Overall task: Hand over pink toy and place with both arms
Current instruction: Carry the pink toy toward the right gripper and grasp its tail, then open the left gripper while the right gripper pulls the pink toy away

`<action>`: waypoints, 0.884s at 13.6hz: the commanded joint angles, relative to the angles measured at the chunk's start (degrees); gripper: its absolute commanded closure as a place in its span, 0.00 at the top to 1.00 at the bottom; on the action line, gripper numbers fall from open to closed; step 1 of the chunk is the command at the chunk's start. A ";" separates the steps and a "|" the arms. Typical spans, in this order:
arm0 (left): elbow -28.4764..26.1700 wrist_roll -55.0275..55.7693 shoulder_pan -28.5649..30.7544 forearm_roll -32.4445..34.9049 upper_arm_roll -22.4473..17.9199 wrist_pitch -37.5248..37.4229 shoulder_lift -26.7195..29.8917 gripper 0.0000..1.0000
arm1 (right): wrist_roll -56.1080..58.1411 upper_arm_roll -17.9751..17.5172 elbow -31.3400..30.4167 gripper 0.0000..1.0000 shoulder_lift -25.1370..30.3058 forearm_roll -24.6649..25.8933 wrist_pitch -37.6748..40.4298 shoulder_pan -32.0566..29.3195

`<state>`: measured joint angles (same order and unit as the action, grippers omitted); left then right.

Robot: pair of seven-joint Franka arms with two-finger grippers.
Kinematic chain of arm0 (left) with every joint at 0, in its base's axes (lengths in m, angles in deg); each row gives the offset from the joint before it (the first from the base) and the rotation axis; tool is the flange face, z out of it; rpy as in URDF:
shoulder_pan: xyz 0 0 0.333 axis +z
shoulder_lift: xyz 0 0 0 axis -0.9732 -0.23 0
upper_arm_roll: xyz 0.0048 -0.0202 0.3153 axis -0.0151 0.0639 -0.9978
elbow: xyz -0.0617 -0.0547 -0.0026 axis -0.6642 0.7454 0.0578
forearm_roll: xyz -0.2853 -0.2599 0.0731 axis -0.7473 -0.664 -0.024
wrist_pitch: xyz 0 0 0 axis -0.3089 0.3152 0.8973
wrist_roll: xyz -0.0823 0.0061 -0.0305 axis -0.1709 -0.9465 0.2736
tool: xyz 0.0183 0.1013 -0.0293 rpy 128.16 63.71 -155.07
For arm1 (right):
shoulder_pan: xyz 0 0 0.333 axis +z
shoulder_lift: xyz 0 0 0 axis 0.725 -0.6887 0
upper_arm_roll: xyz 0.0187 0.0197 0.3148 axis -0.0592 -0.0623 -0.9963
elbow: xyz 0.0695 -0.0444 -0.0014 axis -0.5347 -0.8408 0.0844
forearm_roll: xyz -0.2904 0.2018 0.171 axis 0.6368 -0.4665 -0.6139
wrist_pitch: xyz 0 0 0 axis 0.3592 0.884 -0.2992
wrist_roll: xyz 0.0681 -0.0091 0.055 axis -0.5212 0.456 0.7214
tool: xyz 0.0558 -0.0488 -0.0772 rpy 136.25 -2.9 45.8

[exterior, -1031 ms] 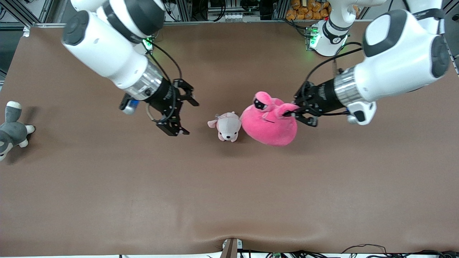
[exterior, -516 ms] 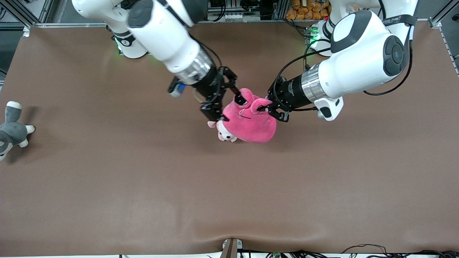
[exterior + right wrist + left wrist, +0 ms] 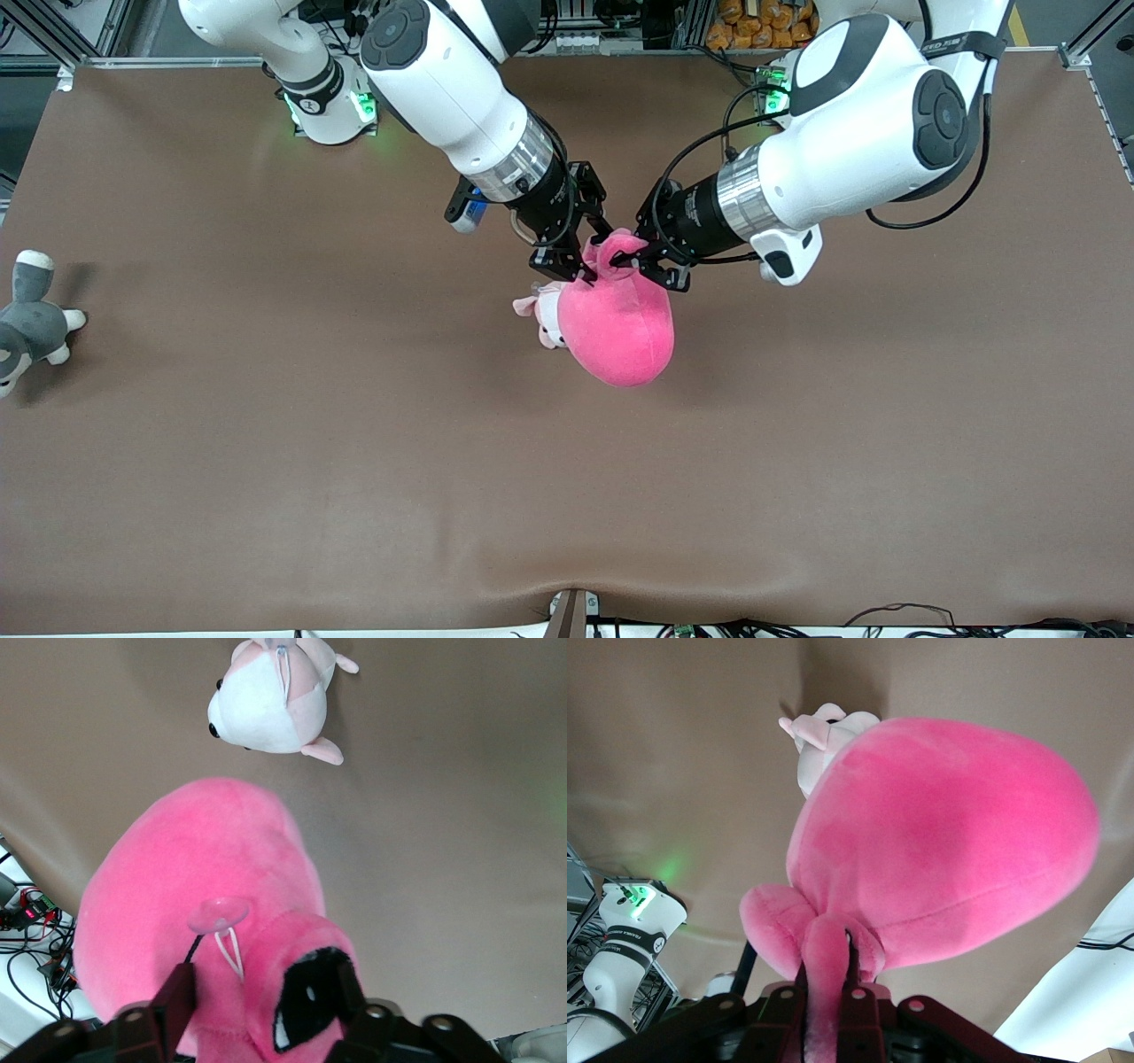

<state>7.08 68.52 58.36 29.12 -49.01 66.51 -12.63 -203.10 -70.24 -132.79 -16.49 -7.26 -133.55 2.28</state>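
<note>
Since earlier, right gripper (image 3: pixel 592 254) reached the toy (image 3: pixel 620 323); left gripper (image 3: pixel 640 262) pinches one soft eye stalk at 12 o'clock, right jaws straddle the other, still part open.

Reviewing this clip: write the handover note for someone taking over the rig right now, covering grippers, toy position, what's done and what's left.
Left gripper: shut on one eye stalk of the pink toy.
Right gripper: around the other eye stalk, not yet closed on it.
Pink toy hangs between both grippers, lifted over the small puppy plush on the table.
Done: pickup, and both arms now at the toy.
Left: right gripper closes, left gripper releases, right arm carries the toy off and places it.
Grey husky plush lies untouched at the right arm's end.
</note>
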 commanded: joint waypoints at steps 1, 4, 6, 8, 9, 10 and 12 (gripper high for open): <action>1.38 1.49 -1.34 -1.55 -0.15 -0.54 -0.04 0.00 | -1.35 0.15 2.09 1.00 -1.34 -0.33 0.37 0.11; 1.38 2.02 -1.34 -1.55 -0.16 -0.54 0.05 0.00 | 1.10 0.15 2.09 0.00 -1.86 0.98 0.02 0.55; 1.38 2.19 -1.34 -1.55 -0.16 -0.37 0.14 0.00 | 1.56 0.15 2.09 0.00 -1.86 0.46 0.20 -0.06; 1.38 2.19 -1.34 -1.55 -0.16 -0.37 0.22 0.00 | 1.56 0.24 2.09 0.00 -1.78 0.46 0.37 -0.33; 1.38 2.19 -1.34 -1.64 -0.16 -0.37 0.22 0.00 | 1.56 0.24 2.09 0.00 -1.78 0.37 0.46 -0.68; 1.38 2.28 -1.26 -2.07 -0.16 -0.37 0.22 0.00 | 1.56 0.24 2.09 0.00 -1.78 0.29 0.63 -1.20; 1.38 2.28 -1.08 -2.78 -0.16 -0.37 0.31 0.00 | 1.56 0.24 2.70 0.00 -1.78 0.29 3.78 -2.78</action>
<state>7.16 69.36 57.68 28.81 -49.15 66.86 -12.66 -202.03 -69.96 -132.41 -16.71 -7.15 -132.45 1.66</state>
